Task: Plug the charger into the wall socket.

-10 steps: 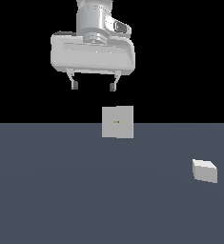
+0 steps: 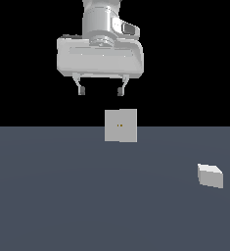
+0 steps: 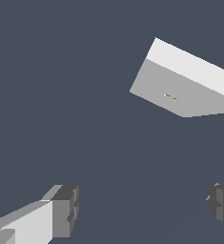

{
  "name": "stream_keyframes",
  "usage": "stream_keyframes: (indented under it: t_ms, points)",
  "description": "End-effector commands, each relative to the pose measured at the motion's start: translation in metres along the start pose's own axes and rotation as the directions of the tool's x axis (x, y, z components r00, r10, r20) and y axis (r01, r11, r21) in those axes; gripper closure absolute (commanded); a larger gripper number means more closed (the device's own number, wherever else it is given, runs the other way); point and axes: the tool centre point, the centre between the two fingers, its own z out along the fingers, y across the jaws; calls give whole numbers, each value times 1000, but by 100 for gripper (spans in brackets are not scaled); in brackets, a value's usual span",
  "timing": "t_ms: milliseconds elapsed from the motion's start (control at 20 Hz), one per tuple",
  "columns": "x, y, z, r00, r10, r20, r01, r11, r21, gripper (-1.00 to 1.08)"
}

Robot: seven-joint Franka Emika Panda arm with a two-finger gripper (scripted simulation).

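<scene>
The wall socket [image 2: 121, 125] is a flat upright light-grey square plate with two tiny orange dots, standing on the dark grey floor at the middle. It also shows in the wrist view [image 3: 180, 88]. The charger [image 2: 210, 176] is a small off-white block lying on the floor at the exterior view's right, far from the socket. It is out of the wrist view. My gripper [image 2: 100, 91] hangs open and empty high above the floor, above the socket and slightly to its left. Its two fingertips [image 3: 66, 209] show wide apart in the wrist view.
The dark grey floor [image 2: 62, 196] spreads under everything. A black background lies behind it.
The gripper has turned slightly about its vertical axis and shifted a little. The socket and the charger have not moved.
</scene>
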Motion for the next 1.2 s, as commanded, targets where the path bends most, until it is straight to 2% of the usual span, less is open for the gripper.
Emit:
stream_keyframes:
  t_ms: [0,300,550,800,1150]
  points:
    - [-3,9,4,1000,22,-9,-22,1000,-4,-92]
    - [-13,39,21,993,104,-47,-105,994,-15,-92]
    - [-27,74,40,976,197,-92,-200,980,-25,-92]
    - [-44,109,60,946,291,-139,-298,954,-31,-92]
    - [-70,153,87,890,408,-202,-423,906,-32,-92]
